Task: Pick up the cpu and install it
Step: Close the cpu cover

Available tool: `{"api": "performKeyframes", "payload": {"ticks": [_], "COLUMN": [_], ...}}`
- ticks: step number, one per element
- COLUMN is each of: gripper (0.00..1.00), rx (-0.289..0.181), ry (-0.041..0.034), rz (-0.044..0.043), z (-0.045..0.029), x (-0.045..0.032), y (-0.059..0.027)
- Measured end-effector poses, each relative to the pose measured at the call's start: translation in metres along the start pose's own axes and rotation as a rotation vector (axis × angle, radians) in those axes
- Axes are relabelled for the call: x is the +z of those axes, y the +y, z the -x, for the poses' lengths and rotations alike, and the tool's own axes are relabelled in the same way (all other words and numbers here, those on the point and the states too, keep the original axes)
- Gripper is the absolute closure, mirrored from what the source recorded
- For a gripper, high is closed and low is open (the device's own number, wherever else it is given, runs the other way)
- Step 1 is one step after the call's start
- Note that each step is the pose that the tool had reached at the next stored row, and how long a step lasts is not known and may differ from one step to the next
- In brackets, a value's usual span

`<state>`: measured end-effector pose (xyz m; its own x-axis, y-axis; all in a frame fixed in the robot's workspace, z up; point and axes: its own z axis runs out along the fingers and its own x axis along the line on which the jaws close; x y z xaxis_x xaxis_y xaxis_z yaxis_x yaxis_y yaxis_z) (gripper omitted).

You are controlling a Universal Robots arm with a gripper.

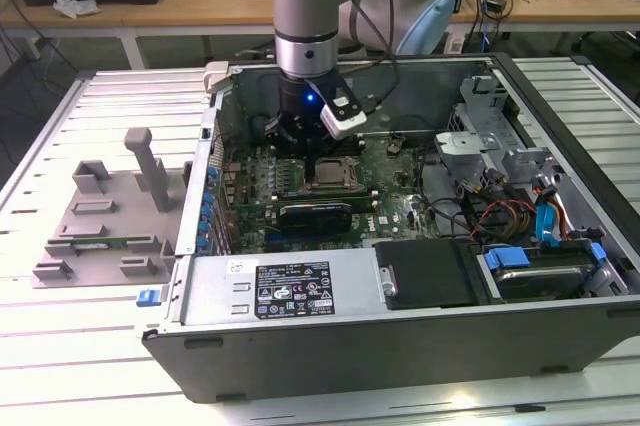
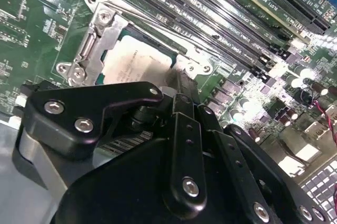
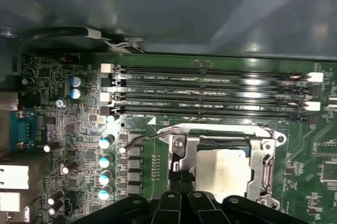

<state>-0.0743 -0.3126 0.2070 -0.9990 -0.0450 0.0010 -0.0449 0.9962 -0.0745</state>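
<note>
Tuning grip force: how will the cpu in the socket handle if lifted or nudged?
The cpu looks flat, so probably stiff and light. Its smooth metal top may be slippery. Ringed by the socket frame, it likely won't slide.

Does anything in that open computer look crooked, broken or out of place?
Nothing stands out. The cpu appears to lie flat and square inside its metal socket frame on the motherboard, with the gripper close over it; nothing looks bent, loose or spilled.

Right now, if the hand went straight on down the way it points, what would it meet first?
Probably the metal socket frame, right at the edge of the cpu. The hand points down at that spot, though depth is unclear.
</note>
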Motion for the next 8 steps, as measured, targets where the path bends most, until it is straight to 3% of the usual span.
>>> {"api": "performKeyframes", "payload": {"ticks": [8], "gripper": [0.89], "rx": [-0.002], "ry": [-0.0002], "rz": [0.0007], "z": [0.0017], "x": [0.0024], "y": [0.0001]}}
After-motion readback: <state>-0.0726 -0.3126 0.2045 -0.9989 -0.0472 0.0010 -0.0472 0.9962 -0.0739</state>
